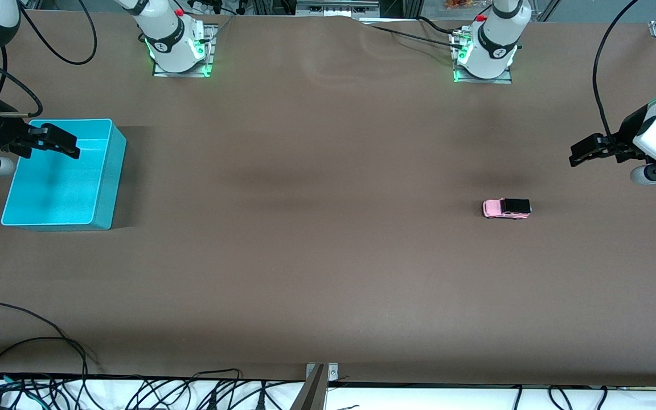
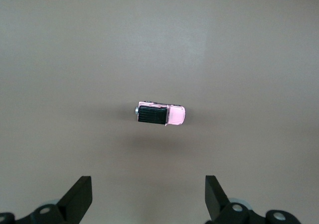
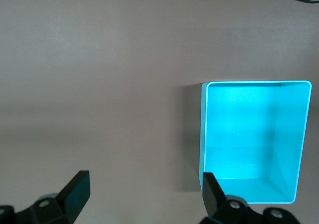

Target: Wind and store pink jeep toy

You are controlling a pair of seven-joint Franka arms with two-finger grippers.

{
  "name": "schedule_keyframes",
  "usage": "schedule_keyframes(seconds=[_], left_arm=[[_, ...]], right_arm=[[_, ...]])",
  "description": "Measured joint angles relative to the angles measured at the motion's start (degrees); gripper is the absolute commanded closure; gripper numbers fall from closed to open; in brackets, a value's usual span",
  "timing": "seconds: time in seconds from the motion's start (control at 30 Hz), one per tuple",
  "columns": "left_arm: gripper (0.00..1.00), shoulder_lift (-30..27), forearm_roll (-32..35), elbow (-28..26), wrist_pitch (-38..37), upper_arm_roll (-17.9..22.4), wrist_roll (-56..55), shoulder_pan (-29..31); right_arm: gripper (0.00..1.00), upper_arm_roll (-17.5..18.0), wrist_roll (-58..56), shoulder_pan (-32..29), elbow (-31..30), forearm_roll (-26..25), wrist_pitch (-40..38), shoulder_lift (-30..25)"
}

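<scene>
Sitting on bare table (image 1: 316,256) pink jeep toy (image 1: 506,208), teal bin (image 1: 109,188) well apart

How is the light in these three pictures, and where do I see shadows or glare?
Front view: even overhead light, soft dark bands across the table, a shadow beside the teal bin. Left wrist view: the pink jeep toy is sharp, with a faint shadow by it. Right wrist view: the bin's inside glows bright, one wall shaded; no harsh glare.

Both arms are glossy white with black joint bands, sitting on metal base plates lit green, each with a small red button. Loose black cables trail off them. Grippers are matte black with blocky wedge-shaped fingers (image 2: 79,196).
</scene>
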Motion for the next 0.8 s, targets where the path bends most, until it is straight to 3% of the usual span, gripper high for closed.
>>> schedule_keyframes(seconds=[0.8], left_arm=[[0.0, 0.0, 0.0, 0.0, 0.0, 0.0, 0.0, 0.0]], right_arm=[[0.0, 0.01, 0.0, 0.36, 0.0, -0.02, 2.01, 0.1]])
